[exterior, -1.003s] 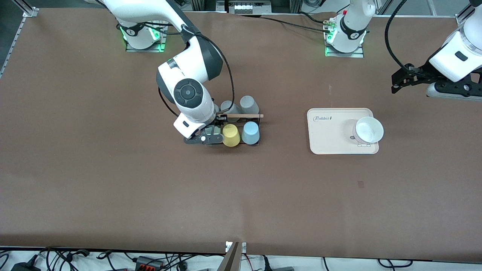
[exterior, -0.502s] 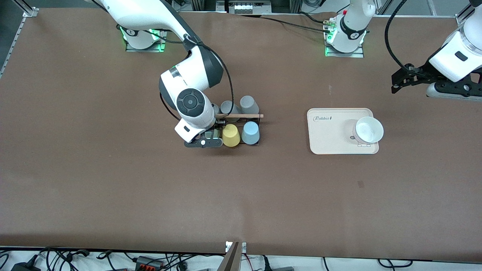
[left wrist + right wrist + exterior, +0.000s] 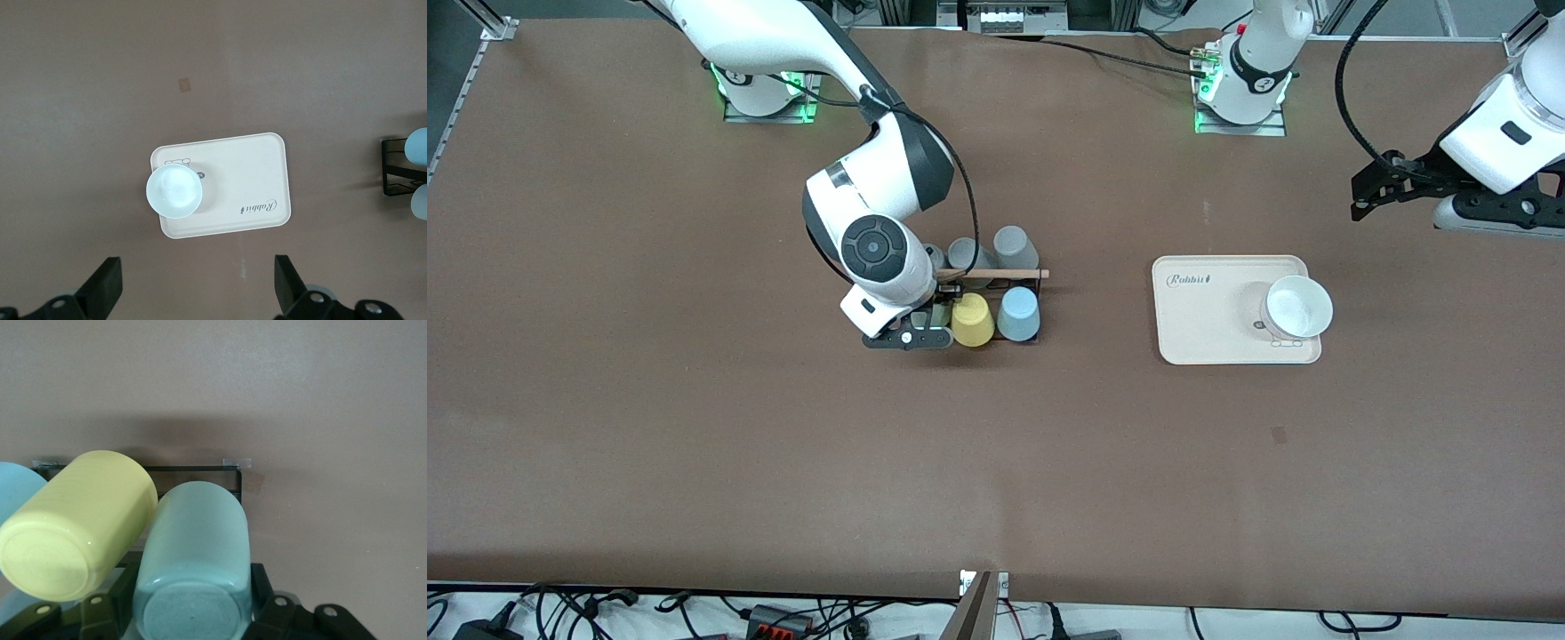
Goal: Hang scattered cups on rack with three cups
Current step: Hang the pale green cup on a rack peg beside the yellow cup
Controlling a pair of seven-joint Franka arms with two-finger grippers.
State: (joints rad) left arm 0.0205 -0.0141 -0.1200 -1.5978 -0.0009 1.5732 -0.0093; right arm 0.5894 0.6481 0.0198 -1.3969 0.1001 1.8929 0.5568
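My right gripper (image 3: 930, 322) is shut on the pale mint green cup (image 3: 939, 313) at the black wire rack (image 3: 1040, 293), at its end toward the right arm. In the right wrist view the mint cup (image 3: 193, 560) lies bottom toward the camera between the black fingers (image 3: 263, 587), over the rack's wire frame (image 3: 200, 468). It touches the yellow cup (image 3: 80, 527). The light blue cup (image 3: 1018, 313) hangs on the rack beside the yellow cup (image 3: 972, 320). My left gripper (image 3: 193, 293) is open and empty, waiting high over the table at the left arm's end.
Grey cups (image 3: 1014, 244) hang on the rack's row farther from the front camera, under the wooden rod (image 3: 1005, 273). A beige tray (image 3: 1200, 311) toward the left arm's end holds a whitish cup (image 3: 1298, 307) standing mouth up. The tray (image 3: 260, 173) also shows in the left wrist view.
My right gripper has shifted slightly nearer to the front camera and lower at the rack with the mint cup. The left arm has not moved.
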